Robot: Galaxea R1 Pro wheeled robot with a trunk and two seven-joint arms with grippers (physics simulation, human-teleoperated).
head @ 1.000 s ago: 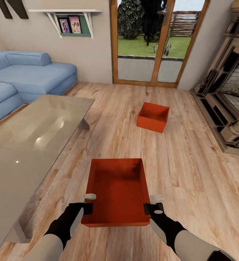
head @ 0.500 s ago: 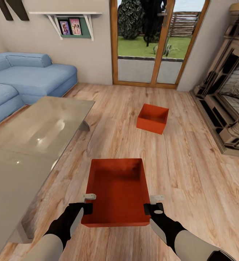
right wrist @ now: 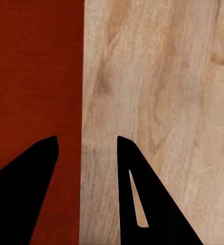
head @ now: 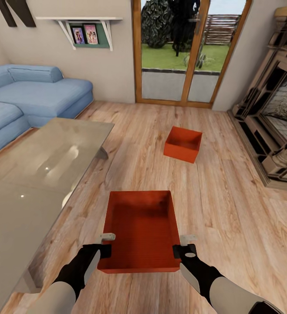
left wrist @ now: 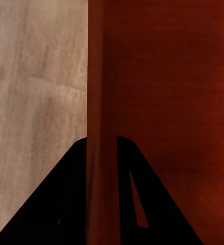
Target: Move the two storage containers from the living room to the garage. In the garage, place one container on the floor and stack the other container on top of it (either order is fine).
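At the left of the head view, a blue sofa (head: 34,98) and a glass coffee table (head: 34,174) are seen, and the light wood-plank floor (head: 230,218) marks this as the living room, not the garage. The near storage container (head: 141,231) is held in front of the robot by its two side walls, one arm to each, probably so that the load stays level and the open top stays up during carrying. The left gripper (head: 107,244) is set over the left wall; in the left wrist view (left wrist: 101,140) the wall is seen running between the two dark fingers, with hardly any gap, so it is judged clamped on it. The right gripper (head: 184,245) straddles the right wall; in its wrist view (right wrist: 86,140) the fingers stand apart around the edge, and a firm grip cannot be told. Further right and farther off, the second storage container (head: 183,144) lies on the planks in front of the glass door, well apart from the first.
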